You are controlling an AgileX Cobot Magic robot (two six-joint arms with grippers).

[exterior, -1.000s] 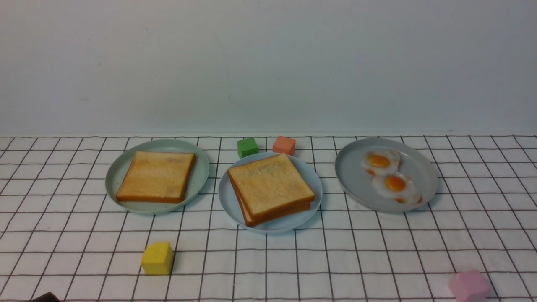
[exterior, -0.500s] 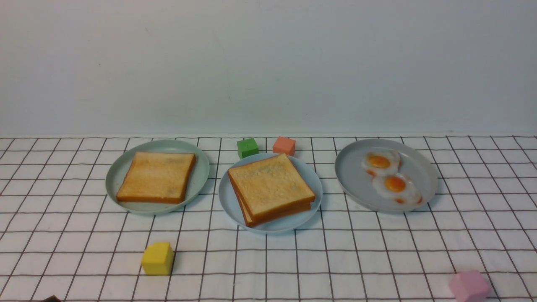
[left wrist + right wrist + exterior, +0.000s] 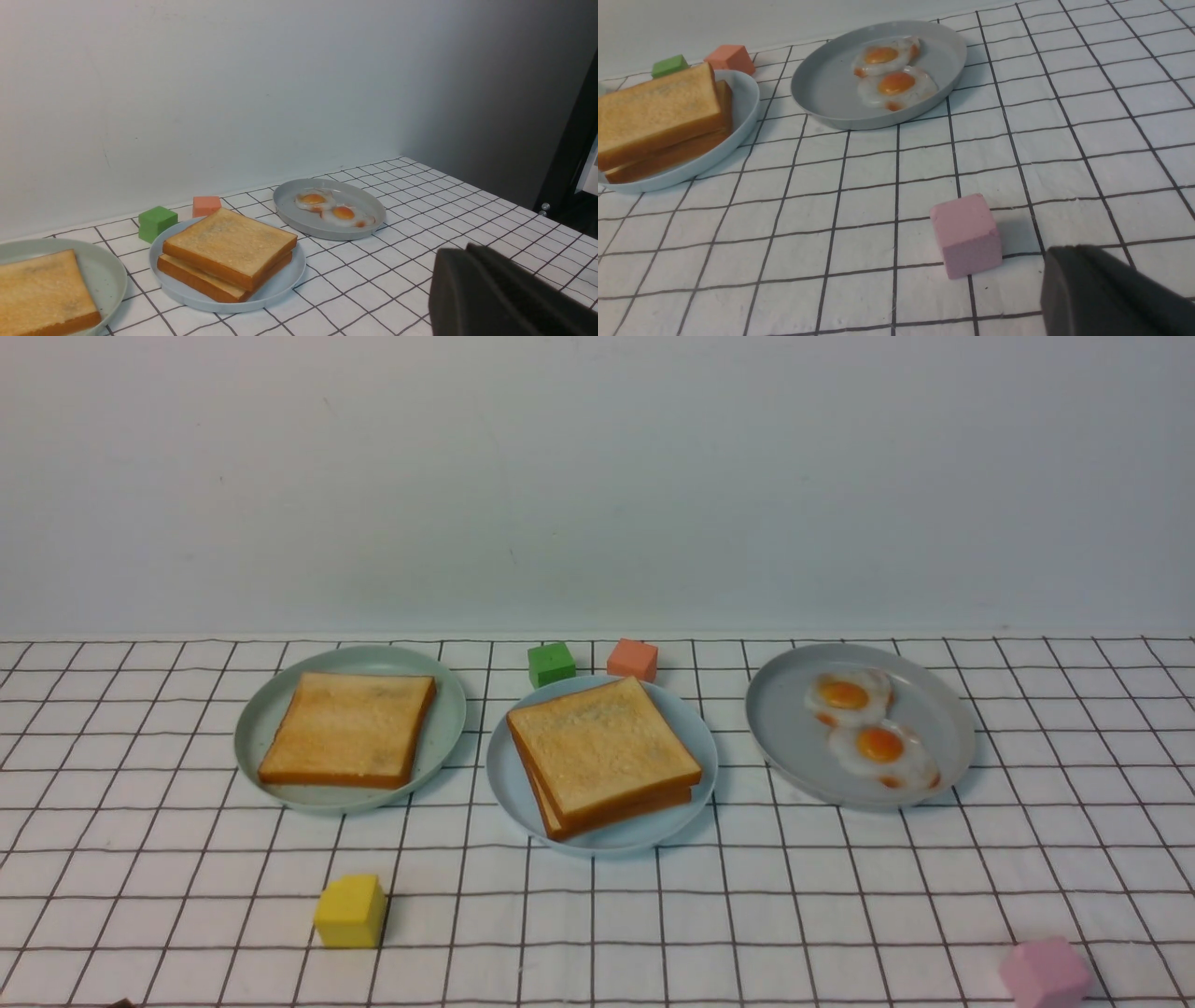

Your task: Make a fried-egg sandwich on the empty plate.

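Note:
The sandwich is two golden-brown toast slices stacked on the light blue plate at the table's middle; what lies between the slices is hidden. The stack and the plate's rim also show in the left wrist view. My left gripper hangs over bare cloth, apart from the plate, shut with nothing in it. In the front view only a dark sliver of it shows at the bottom left edge. My right gripper is shut and empty beside a pink cube.
A pale green plate on the left holds one toast slice. A grey plate on the right holds two fried eggs. Foam cubes lie about: yellow, green, salmon, pink.
The dark tip of my left gripper has slipped down almost out of the front view's bottom left corner. Plates, toast, eggs and cubes have not moved.

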